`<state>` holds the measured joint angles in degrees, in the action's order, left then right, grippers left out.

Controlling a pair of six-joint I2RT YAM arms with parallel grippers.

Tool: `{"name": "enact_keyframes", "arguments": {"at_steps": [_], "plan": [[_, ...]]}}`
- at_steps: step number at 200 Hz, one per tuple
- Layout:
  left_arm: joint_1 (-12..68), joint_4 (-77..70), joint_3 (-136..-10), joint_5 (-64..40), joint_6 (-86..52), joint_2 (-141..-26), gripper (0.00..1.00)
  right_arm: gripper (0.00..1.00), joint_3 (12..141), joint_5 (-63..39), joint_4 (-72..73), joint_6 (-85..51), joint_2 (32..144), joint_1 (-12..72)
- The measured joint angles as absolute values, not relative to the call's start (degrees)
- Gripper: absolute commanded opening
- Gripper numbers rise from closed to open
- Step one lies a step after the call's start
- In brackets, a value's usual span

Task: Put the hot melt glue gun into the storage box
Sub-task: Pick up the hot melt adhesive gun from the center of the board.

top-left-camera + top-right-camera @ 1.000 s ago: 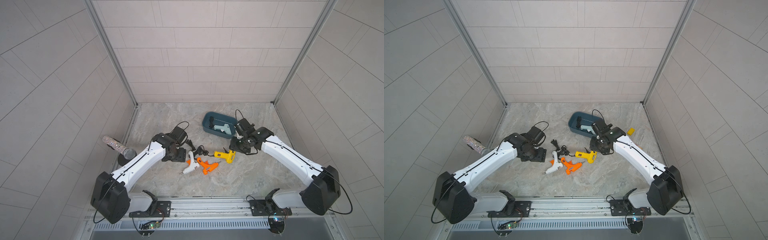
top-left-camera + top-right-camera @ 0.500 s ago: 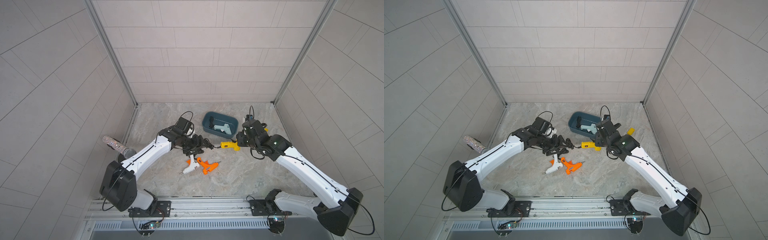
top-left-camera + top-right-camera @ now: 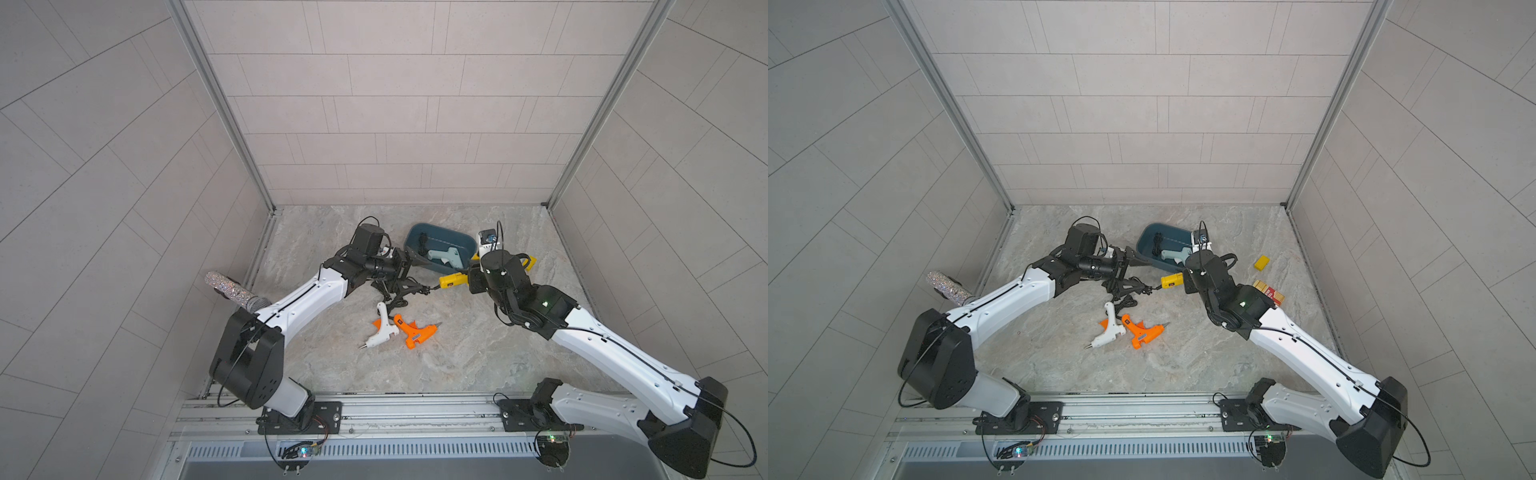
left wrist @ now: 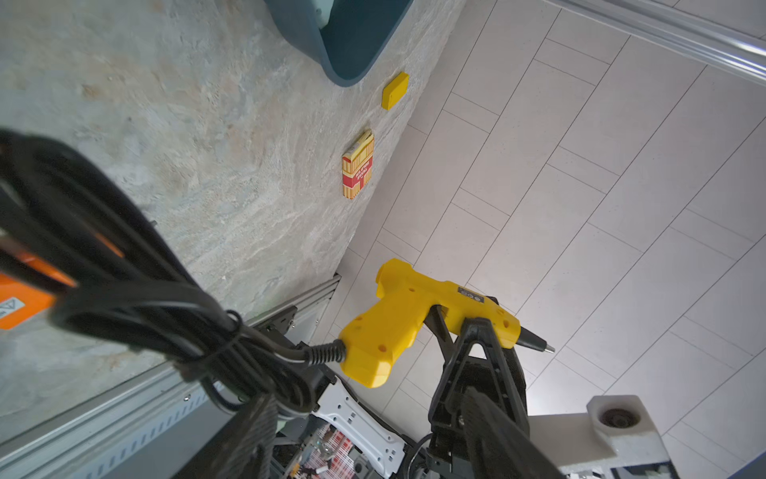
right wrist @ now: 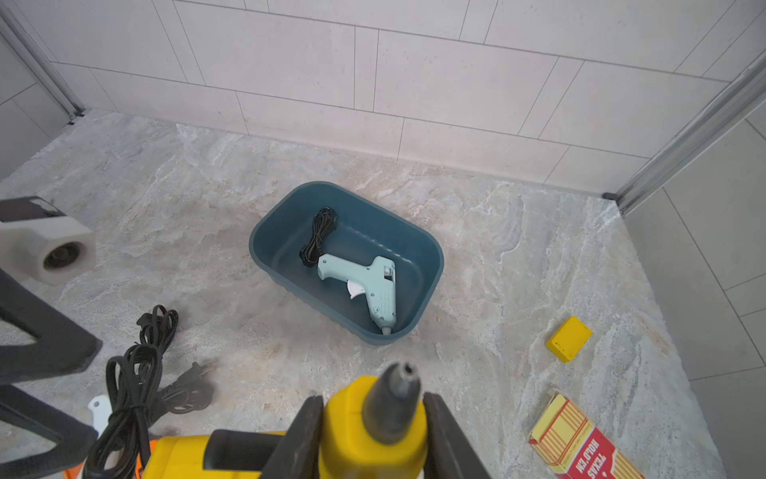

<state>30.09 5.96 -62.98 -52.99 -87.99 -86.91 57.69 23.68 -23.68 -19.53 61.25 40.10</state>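
My right gripper [image 5: 373, 408] is shut on the barrel of the yellow hot melt glue gun [image 5: 373, 431], nozzle up, and holds it off the table in front of the storage box [image 5: 437, 257]. In both top views the gun [image 3: 453, 280] [image 3: 1172, 280] hangs beside the box's [image 3: 440, 226] near wall. A pale teal glue gun [image 5: 364, 278] and its cord lie inside. The yellow gun's black cord bundle [image 4: 145, 298] trails past my left gripper [image 4: 367, 400], which stands open and wide, the cord against one finger. A white glue gun [image 3: 382, 336] and an orange one [image 3: 417, 334] lie mid-table.
A yellow block [image 5: 568, 338] and a red-and-yellow carton [image 5: 580, 443] lie to the right of the box. A glittery microphone [image 3: 232, 291] rests at the left wall. More black cord [image 5: 159, 323] lies loose on the marble floor near the left gripper.
The right gripper lifted the yellow gun off the table and carried it toward the box. The left arm swung in toward the back, up to the cord bundle.
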Motion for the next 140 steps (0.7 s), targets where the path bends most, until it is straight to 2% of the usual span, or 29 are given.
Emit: {"name": "enact_keyframes", "arguments": {"at_steps": [140], "plan": [[31.5, -3.4, -58.7, -54.6, -106.8, -88.1, 0.81, 0.00, 53.3, 28.8, -4.9, -3.2, 63.8, 48.0]]}}
